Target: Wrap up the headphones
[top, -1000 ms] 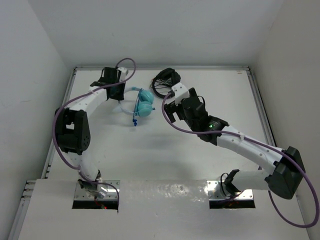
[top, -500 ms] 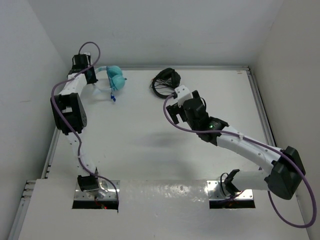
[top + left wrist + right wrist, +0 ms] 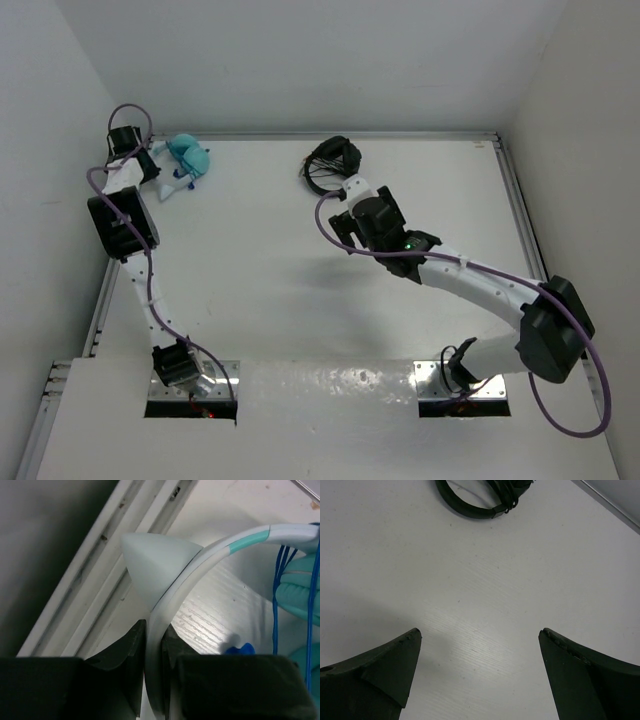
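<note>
The teal headphones (image 3: 190, 155) rest at the table's far left back corner, held by my left gripper (image 3: 152, 168). In the left wrist view the left gripper (image 3: 154, 630) is shut on the pale headband (image 3: 220, 547), with a teal cup (image 3: 305, 580) and the thin blue cable (image 3: 279, 580) at the right. A blue plug (image 3: 237, 649) shows just over the finger. My right gripper (image 3: 352, 205) is open and empty above the middle of the table. In the right wrist view the right gripper (image 3: 480, 645) has only bare table between its fingers.
Black headphones (image 3: 330, 160) with a coiled black cable lie at the back centre, just beyond my right gripper; they also show in the right wrist view (image 3: 475, 505). A metal rail (image 3: 100, 580) runs along the table's left edge, close under my left gripper.
My left arm has swung the teal headphones from the back middle of the table to the far left back corner. My right gripper has come down slightly and stayed open.
</note>
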Action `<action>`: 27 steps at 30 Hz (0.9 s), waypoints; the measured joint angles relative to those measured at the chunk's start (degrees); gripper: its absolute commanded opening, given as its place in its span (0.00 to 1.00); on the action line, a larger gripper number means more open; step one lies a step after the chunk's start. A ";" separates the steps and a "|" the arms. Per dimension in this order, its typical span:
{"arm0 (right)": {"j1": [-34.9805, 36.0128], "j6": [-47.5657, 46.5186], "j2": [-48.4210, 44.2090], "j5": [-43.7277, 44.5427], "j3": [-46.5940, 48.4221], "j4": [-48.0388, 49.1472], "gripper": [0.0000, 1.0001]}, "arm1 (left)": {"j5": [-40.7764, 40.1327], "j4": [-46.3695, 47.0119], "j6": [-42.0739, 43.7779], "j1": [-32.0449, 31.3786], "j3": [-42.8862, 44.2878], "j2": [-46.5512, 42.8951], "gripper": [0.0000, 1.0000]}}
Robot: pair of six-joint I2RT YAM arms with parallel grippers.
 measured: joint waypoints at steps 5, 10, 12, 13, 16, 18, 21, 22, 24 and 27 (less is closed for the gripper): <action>0.02 0.02 0.15 -0.02 0.17 -0.17 0.99 | 3.32 1.40 -1.60 0.11 -0.33 0.07 0.49; 0.00 0.02 0.15 -0.09 0.17 -0.22 0.99 | 5.27 4.39 -1.49 0.04 -1.92 -0.57 0.74; 0.02 0.02 0.13 -0.24 0.17 -0.20 0.99 | 5.33 4.83 -1.29 -0.07 -3.17 -1.36 0.81; 0.02 0.02 0.00 -0.44 0.17 -0.20 0.99 | 5.27 5.35 -1.14 -0.07 -4.61 -2.27 0.87; 0.02 0.04 -0.48 -1.09 0.17 -0.09 0.99 | 4.61 4.76 -0.28 -0.11 -10.19 -6.27 0.98; 0.02 0.22 -0.85 -1.31 0.11 0.26 0.99 | 3.80 4.74 0.26 -0.11 -14.34 -9.35 1.00; 0.00 1.44 -1.29 -0.85 -0.22 0.66 0.99 | 2.27 5.14 2.19 -0.11 -22.43 -16.37 1.00; 0.00 2.29 -1.31 -0.46 -0.37 0.68 0.99 | 1.73 5.18 3.06 -0.11 -25.31 -19.21 1.00; -0.11 4.74 -1.33 0.70 -0.92 0.70 0.99 | 0.83 6.45 5.51 -0.11 -32.28 -26.56 1.00; -0.39 9.07 -2.14 2.36 -4.37 1.36 0.99 | 1.03 8.04 9.75 -0.11 -42.12 -38.16 1.00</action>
